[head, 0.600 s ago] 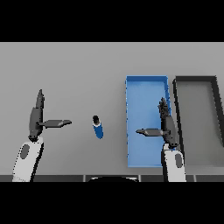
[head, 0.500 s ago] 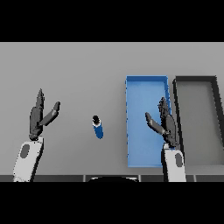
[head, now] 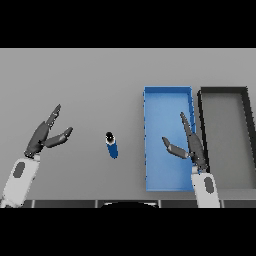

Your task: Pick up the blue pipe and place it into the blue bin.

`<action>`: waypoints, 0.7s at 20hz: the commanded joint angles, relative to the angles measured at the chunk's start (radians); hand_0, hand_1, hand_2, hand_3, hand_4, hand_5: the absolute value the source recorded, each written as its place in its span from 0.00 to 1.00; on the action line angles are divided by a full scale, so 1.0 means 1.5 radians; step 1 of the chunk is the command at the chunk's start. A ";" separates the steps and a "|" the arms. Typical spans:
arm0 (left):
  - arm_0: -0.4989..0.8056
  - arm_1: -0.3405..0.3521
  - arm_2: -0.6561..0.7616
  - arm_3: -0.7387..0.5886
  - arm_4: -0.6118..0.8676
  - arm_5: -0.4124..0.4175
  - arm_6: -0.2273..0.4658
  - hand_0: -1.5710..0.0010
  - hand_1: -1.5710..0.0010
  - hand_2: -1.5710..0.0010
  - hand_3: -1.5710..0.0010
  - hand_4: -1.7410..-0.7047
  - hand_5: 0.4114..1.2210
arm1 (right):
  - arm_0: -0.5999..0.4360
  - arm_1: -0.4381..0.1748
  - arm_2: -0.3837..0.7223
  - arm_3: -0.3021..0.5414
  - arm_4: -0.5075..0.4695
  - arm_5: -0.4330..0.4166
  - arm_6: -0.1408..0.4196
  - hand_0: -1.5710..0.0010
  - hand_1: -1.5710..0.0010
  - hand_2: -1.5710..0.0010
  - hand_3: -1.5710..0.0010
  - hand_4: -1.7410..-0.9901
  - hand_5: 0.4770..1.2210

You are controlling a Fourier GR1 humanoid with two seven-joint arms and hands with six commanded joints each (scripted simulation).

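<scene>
While untouched on the table, blue pipe (head: 112, 146) between spread-fingered left hand (head: 46, 136) and right hand (head: 190, 146).

A plain grey table (head: 90, 80) fills the frame from left to right edge, its surface uniform, matte and evenly lit, without strong shadows or highlights. The tabletop extends to the top of the view. Along the lower edge of the frame runs the table's near edge. No walls, floor or windows show.

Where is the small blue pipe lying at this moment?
In the head view, the small blue pipe lies on the grey table, just left of the blue bin, between both hands.
</scene>
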 commanded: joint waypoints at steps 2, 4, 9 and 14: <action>0.005 0.009 -0.001 -0.010 0.007 -0.018 -0.012 1.00 1.00 1.00 1.00 0.75 0.22 | 0.005 0.002 0.007 -0.005 0.004 0.002 0.001 1.00 1.00 1.00 1.00 0.74 0.15; 0.024 0.018 -0.017 -0.038 0.011 -0.046 -0.034 1.00 1.00 1.00 1.00 0.74 0.22 | -0.005 0.001 0.006 -0.005 0.006 0.001 0.016 1.00 1.00 1.00 1.00 0.75 0.14; 0.059 0.044 -0.079 -0.146 0.003 -0.088 0.028 1.00 1.00 1.00 1.00 0.71 0.15 | -0.012 0.005 0.004 -0.007 -0.008 0.007 0.027 1.00 1.00 1.00 1.00 0.70 0.14; 0.061 0.027 -0.150 -0.177 -0.037 -0.114 0.080 1.00 1.00 1.00 1.00 0.64 0.07 | 0.005 0.001 0.004 -0.028 -0.015 0.013 0.013 1.00 1.00 1.00 1.00 0.70 0.13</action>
